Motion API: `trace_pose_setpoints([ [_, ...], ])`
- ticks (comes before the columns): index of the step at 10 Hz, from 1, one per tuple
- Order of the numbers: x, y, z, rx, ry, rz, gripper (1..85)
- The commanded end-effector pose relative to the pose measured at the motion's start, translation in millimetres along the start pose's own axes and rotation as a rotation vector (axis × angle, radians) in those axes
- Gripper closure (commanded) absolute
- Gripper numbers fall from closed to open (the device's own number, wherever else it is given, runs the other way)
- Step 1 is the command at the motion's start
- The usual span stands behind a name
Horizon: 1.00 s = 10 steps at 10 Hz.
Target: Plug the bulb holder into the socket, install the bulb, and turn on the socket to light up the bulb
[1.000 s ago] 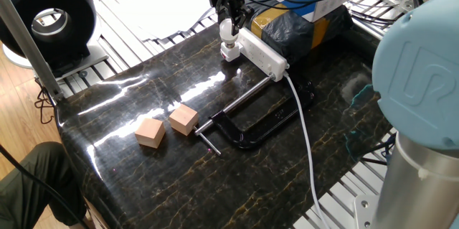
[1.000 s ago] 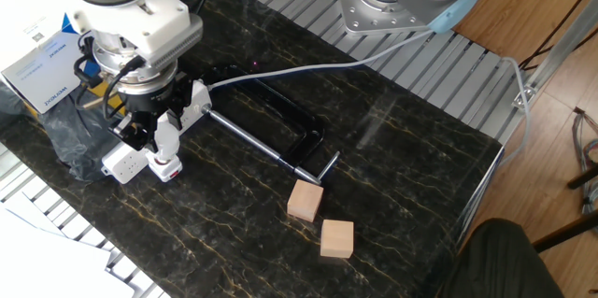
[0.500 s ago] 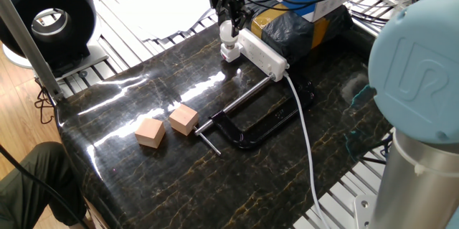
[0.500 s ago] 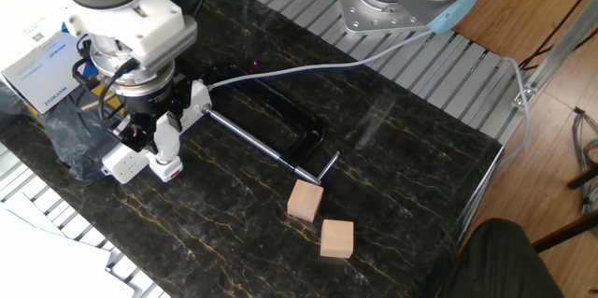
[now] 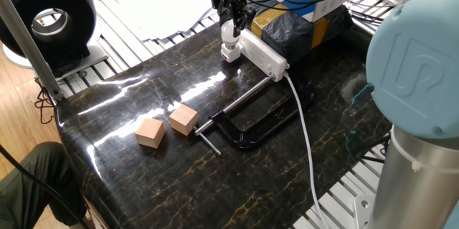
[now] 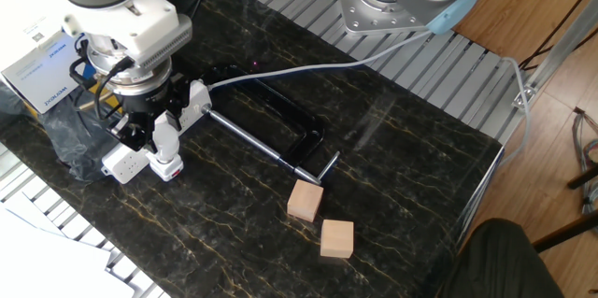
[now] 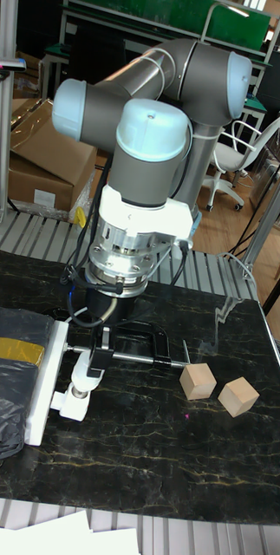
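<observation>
The gripper (image 6: 161, 134) is hanging straight down over the far end of the socket (image 5: 262, 53), its fingers closing on the bulb (image 5: 229, 34), which is standing upright with the holder (image 5: 230, 52) directly beneath it. From these views the bulb's base is meeting the top of the holder, but whether the thread is already engaging is too small to tell. The holder is sitting at the end of the socket, seemingly plugged into its side face; the joint itself is hidden.

The relation that matters is vertical: bulb axis, holder opening and gripper all lining up, so the coming move is, by my judgement, a turn about that axis with light downward pressure. Any tilt would risk cross-threading or levering the holder out.

In the first fixed view the socket is running from the gripper toward 4 o'clock, its long axis diagonal, with the cable (image 5: 305, 132) trailing on toward 5 o'clock. A black clamp (image 5: 251, 123) is lying near the socket at 6 o'clock of the gripper, apart from it. Two wooden cubes (image 5: 166, 126) are sitting well away at 7 o'clock. A dark wrapped bundle (image 5: 305, 21) is pressing along the socket's far side at 3 o'clock, close to the fingers, and could crowd a rotation. The small red switch is discernible on the holder.
</observation>
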<state>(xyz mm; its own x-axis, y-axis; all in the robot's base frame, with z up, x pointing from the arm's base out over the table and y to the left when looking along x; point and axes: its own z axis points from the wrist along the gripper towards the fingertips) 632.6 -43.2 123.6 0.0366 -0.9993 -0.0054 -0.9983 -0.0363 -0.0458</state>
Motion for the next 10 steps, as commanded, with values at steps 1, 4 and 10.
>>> trace_pose_setpoints([
  [1,-4.4,-1.3,-0.1,-0.001,-0.023,0.009,84.7],
  [4,-2.7,-3.6,2.5,0.0,-0.018,0.012,84.7],
  [10,-0.3,-4.7,4.4,0.001,-0.019,0.034,84.7],
])
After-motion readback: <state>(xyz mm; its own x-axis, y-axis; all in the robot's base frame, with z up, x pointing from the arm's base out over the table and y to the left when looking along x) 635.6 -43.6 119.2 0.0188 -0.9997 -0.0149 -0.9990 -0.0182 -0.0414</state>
